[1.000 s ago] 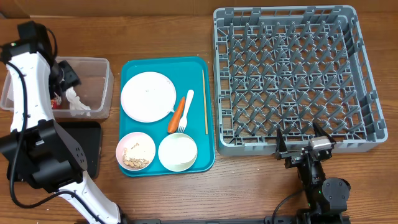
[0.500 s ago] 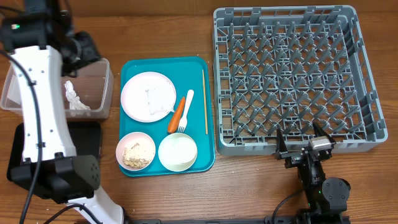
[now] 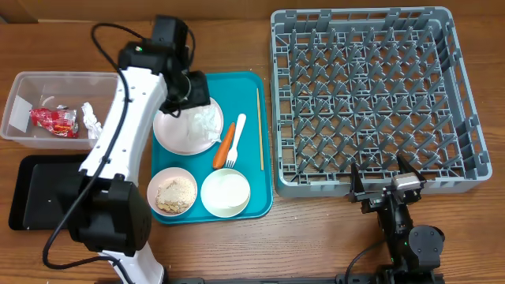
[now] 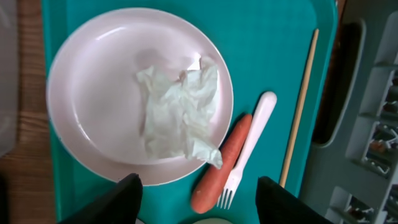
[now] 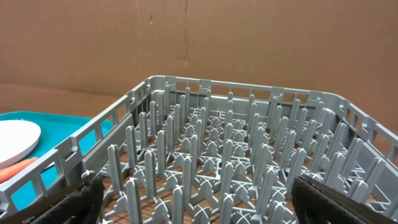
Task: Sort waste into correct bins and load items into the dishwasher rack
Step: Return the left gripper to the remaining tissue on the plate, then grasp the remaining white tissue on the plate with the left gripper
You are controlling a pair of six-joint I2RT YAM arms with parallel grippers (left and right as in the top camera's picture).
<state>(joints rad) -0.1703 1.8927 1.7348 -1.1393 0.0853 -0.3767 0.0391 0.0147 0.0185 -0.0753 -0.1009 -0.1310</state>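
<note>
My left arm has swung right since the last look, away from the clear tub [image 3: 24, 87] and out over the teal tray [image 4: 267, 37]. The left gripper [image 4: 199, 185] hangs above the plate [image 4: 93, 81], jaws partly spread and holding nothing. The crumpled tissue [image 4: 177, 112] lies on the plate's right half, with the carrot [image 4: 221, 165], fork [image 4: 252, 146] and chopstick [image 4: 300, 109] just right of it. With the arm gone, the red wrapper [image 3: 54, 120] shows in the tub beside another tissue wad [image 3: 93, 122]. From overhead the arm hides the plate's far-left rim and part of the black tray [image 3: 39, 189]. The right gripper [image 3: 381, 170] sits parked at the rack's [image 3: 371, 95] near edge, jaws wide and empty (its fingers are only dark blurs on its own camera).
</note>
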